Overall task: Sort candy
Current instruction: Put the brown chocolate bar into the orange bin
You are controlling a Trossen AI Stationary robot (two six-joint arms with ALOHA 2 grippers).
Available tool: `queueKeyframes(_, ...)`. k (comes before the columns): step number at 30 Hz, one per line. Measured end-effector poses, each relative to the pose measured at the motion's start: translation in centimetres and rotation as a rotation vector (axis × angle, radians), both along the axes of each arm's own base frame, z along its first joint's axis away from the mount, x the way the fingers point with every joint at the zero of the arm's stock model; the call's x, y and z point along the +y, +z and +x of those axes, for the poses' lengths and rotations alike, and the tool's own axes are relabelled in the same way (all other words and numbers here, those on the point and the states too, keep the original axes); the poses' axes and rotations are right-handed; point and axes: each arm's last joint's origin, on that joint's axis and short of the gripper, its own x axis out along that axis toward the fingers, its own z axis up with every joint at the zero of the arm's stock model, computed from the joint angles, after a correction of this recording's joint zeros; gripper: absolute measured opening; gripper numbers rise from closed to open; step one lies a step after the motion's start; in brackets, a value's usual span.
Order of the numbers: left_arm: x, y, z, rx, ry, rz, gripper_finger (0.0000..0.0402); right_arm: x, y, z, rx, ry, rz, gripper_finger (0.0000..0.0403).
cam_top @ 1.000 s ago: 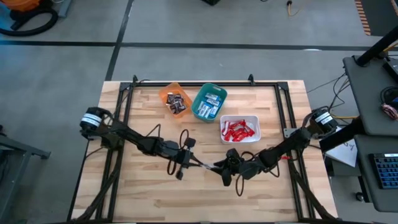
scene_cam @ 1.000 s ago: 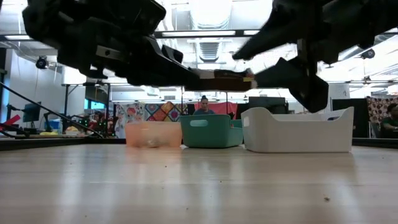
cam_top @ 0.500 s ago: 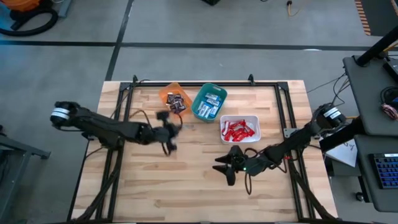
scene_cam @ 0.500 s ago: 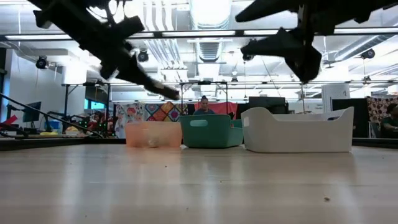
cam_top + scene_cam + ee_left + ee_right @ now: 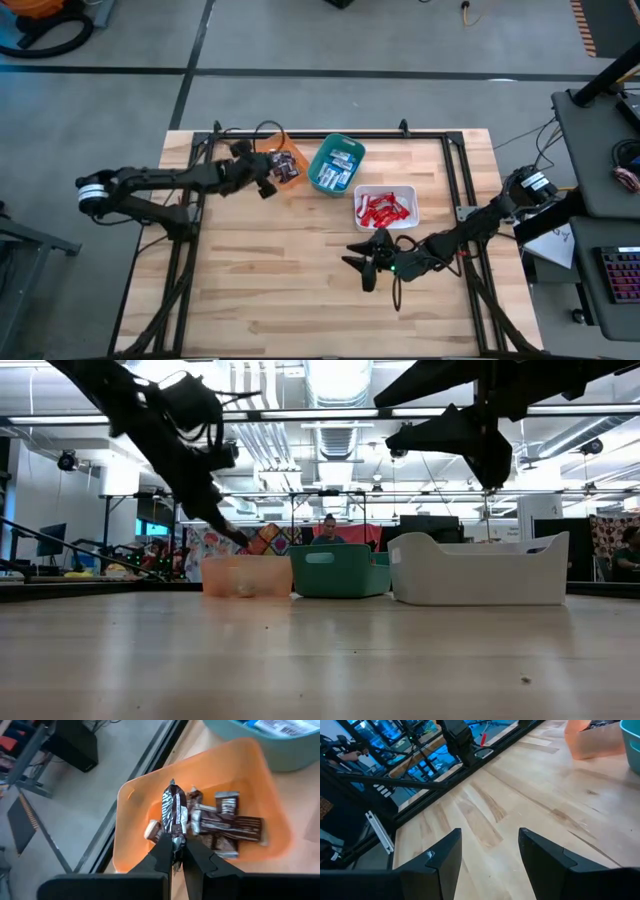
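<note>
In the high view the left gripper (image 5: 268, 178) sits at the upper left of the table (image 5: 300, 300), just at the orange bin (image 5: 270, 152), with teal bin (image 5: 336, 164) and white bin (image 5: 386, 207) beside it toward the right; the right gripper (image 5: 362, 262) hangs over bare wood at lower centre, fingers apart and empty. In the low view the left arm (image 5: 170, 430) slants down from upper left toward the orange bin, while the right gripper hangs high at upper right; beyond the table is a bright workshop under ceiling lights, with a person (image 5: 328, 532) seated at centre. In the left wrist view the fingers are clamped on a dark candy (image 5: 174, 815) by its crimped end, holding it above the orange bin, where more dark bars lie. It looks light, crinkly and slick, so the flat wrapper end seems the surest hold. The right wrist view shows spread fingers (image 5: 445, 857) over smooth, pale wood planks.
</note>
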Motion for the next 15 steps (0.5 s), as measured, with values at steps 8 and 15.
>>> queueKeyframes(8,3.5,0.2,-0.4,0.026,-0.037,-0.033,0.0003,0.0,0.0,0.0,0.002,0.001,-0.005,0.0184)
queueKeyframes(15,5.7,1.1,0.4,0.087,-0.065,-0.019,0.0004,0.0,-0.1,0.0,0.01,0.001,-0.01,0.0184)
